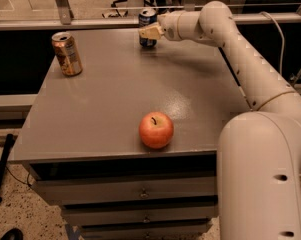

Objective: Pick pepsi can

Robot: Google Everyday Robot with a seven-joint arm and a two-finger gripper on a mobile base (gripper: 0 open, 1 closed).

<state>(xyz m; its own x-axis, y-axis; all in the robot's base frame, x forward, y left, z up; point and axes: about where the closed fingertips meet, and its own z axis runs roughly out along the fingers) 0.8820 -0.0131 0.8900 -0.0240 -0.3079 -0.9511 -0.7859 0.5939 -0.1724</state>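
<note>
The pepsi can [148,17] is dark blue with a silver top and stands upright at the far edge of the grey table [105,109], near the middle. My gripper [151,33] reaches in from the right on the long white arm [240,49] and sits right at the can, covering the can's middle. The can's top and a little of its base still show. I cannot tell whether the gripper touches the can.
A gold-brown can [66,53] stands upright at the far left of the table. A red apple [156,129] lies near the front edge. Drawers [140,194] run below the tabletop. A metal rail [90,23] runs behind the far edge.
</note>
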